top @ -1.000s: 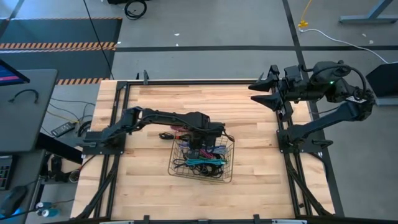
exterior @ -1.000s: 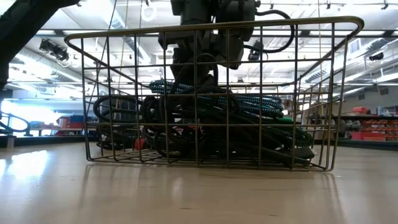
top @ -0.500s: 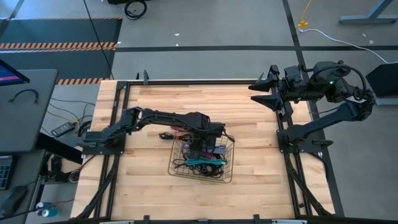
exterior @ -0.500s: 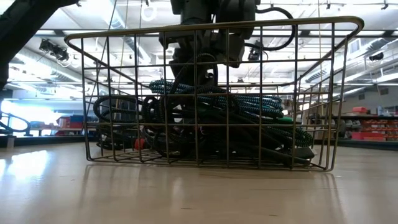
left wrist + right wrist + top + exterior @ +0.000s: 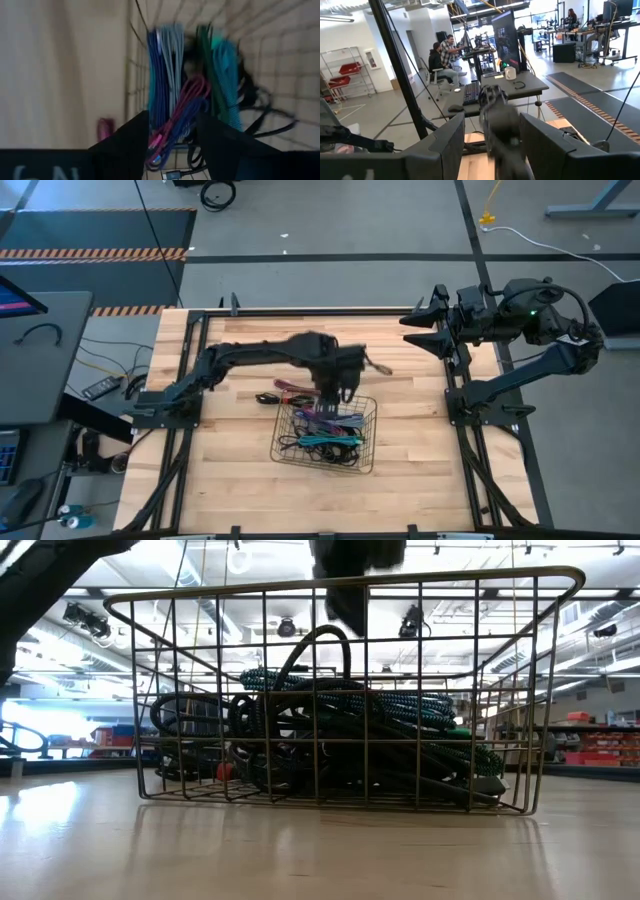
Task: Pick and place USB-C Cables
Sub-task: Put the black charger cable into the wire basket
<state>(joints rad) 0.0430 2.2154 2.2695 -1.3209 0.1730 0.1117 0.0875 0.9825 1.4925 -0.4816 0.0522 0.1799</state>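
Observation:
A wire mesh basket (image 5: 276, 448) (image 5: 200, 595) stands on the wooden table at mid-front. In it lie several USB-C cables (image 5: 325, 430) (image 5: 340, 730) (image 5: 175, 75): blue, grey, purple, magenta, teal, green and black. A black loop (image 5: 322, 640) sticks up from the pile. My left gripper (image 5: 335, 392) (image 5: 350, 600) (image 5: 172, 137) hangs open above the basket's far edge, pointing steeply down, with nothing between its fingers. More cables (image 5: 280, 392), magenta and black, lie on the table just left of the basket's far corner. My right gripper (image 5: 412, 328) (image 5: 492, 150) waits open, high at the far right.
Bare wood lies all around the basket. Dark frame rails (image 5: 190, 380) run along the table's left and right sides. People sit at desks (image 5: 442, 55) in the room beyond.
My left gripper has risen out of the basket to above its rim, tipping a little. The cables have stayed in the basket, and a black loop now stands free where the fingers were.

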